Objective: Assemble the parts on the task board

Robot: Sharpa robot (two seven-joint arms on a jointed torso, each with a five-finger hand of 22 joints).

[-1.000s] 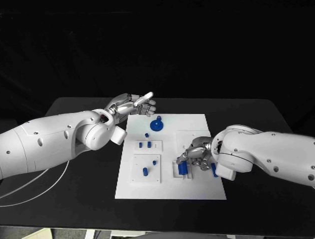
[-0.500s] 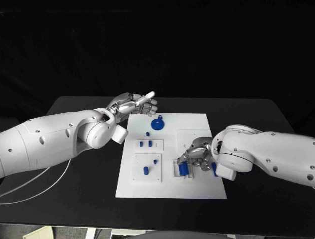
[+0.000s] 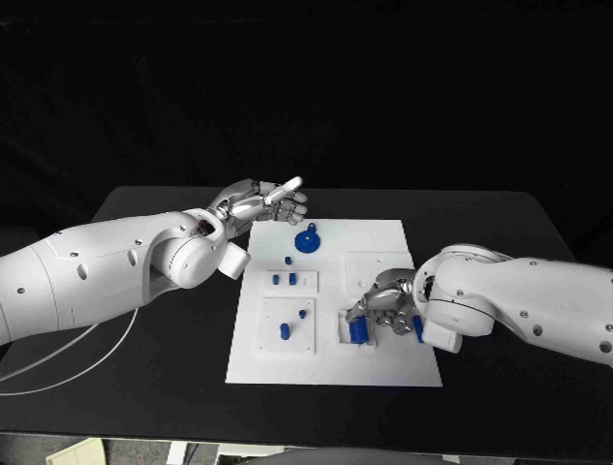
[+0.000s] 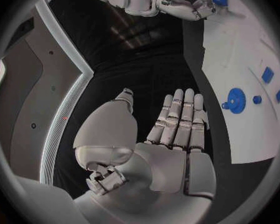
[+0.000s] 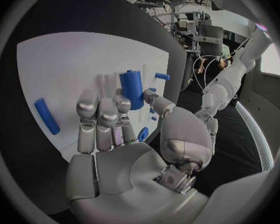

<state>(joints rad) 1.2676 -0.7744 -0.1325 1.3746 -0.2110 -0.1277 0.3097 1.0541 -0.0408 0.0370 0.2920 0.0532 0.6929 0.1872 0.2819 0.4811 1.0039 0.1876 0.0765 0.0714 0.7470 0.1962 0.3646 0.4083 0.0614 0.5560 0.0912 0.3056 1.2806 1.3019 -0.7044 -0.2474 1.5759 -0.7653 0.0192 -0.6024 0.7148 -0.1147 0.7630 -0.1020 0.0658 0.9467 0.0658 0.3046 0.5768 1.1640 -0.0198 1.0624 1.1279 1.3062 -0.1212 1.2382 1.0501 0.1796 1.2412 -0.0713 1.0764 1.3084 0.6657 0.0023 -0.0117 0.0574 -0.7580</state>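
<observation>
Looking down from the head view, the task board [image 3: 331, 300] lies mid-bench with the job seemingly part done: several small blue parts stand in the raised blocks on the side toward the left robot hand [image 3: 264, 201], a round blue part [image 3: 306, 238] lies loose just beside that hand, and the right robot hand [image 3: 384, 308] bends over a blue cylinder [image 3: 356, 327] at a block on its own side. The left robot hand hovers off the board's far corner, released, fingers apart and grasping nothing. In the left wrist view that hand [image 4: 177, 124] shows flat and bare, fingers straight, with the round blue part [image 4: 236, 101] and two or three smaller blue parts beyond its fingertips on the board. In the right wrist view the right robot hand [image 5: 112, 119] has its fingertips touching the blue cylinder [image 5: 132, 88] lying on its side; whether it truly grips it I cannot tell. A loose blue peg [image 5: 47, 115] lies apart from the fingers, so I judge at least that peg and the round part remain to be seated.
</observation>
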